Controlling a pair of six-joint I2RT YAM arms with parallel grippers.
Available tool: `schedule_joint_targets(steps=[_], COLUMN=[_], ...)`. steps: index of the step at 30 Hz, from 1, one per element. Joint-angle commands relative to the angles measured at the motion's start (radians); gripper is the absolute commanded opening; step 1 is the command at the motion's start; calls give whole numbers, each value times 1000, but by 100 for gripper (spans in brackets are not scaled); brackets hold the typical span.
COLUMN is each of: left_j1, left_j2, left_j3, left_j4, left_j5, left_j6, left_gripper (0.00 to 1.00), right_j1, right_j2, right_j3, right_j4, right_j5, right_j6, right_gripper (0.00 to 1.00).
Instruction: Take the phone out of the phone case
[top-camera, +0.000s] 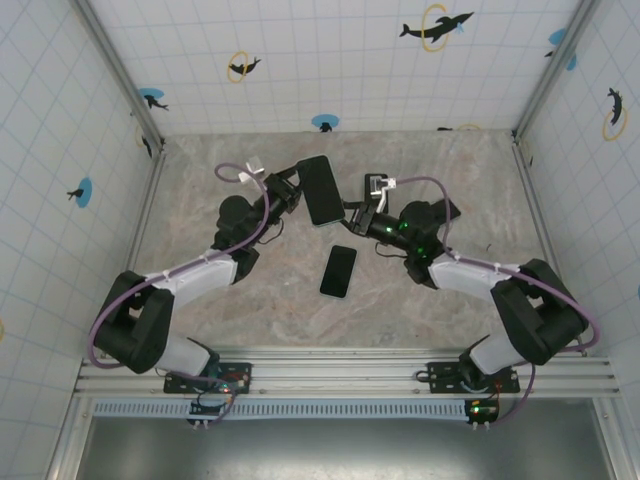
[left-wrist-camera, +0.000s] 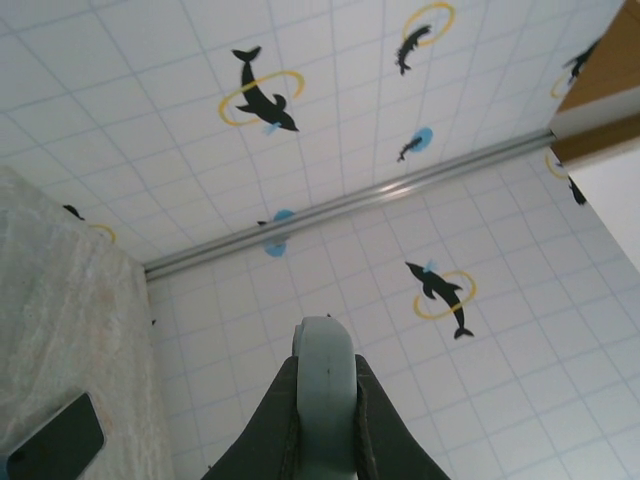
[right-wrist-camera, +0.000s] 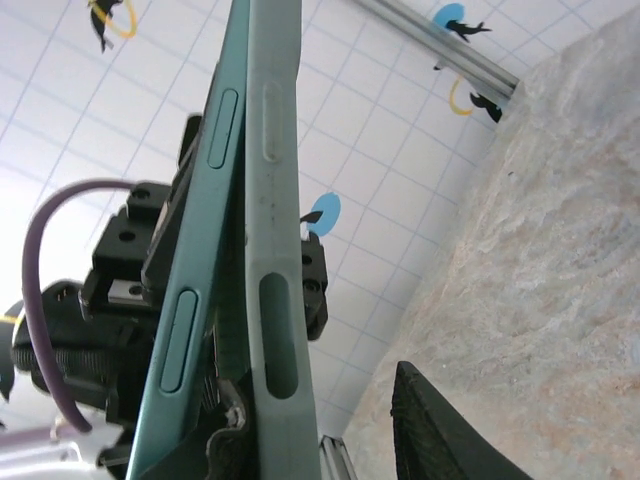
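Edgewise, teal phone (right-wrist-camera: 200, 250) parts from grey case (right-wrist-camera: 275, 250) clamped by left end effector (left-wrist-camera: 325, 420); right end effector (top-camera: 364, 207) unclear.

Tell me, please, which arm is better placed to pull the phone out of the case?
Right. The left gripper is shut on one edge of the case, anchoring it. The right gripper stands open at the opposite edge, where the teal phone already sits partly out of the case.

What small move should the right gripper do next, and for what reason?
Probably pinch the grey case's edge with the right gripper and peel it further off the teal phone: the left gripper clamps the grey case, and a gap shows between them.
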Motion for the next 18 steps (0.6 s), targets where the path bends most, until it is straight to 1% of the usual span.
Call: schedule_joint_targets(steps=[1,2,3,8,9,13,14,18], left_j1=[-9,-9,-9,-10,-10,-12,-11,-12], left_j2=[-10,-9,-8,-2,-3,-6,-4,-3], left_j3=[-31,-31,-34,-37,-35,8,16,41], left_j4=[-37,-42,-46,-77,-95,-240,-244,-263], left_j5=[-123,-130,-136,-164,-173,-193,-187,-156], left_j6=[-8,-15,-18,-41,-46,-62,-59,-46], left_gripper=[0,0,0,0,0,0,4,31], right_j1=[36,40,45,54,54,53,53,52], right_j2=[-37,-41,-43,-40,-38,-35,-34,-26], right_j3=[-2,-8,-12,-36,-49,-79,-81,-84], right_j4=[117,121,126,166,194,270,273,297], right_j5=[82,84,117,127,131,151,153,167], right_j6=[101,108,117,178,188,213,212,223], right_gripper=[32,31,29,17,15,0,0,0])
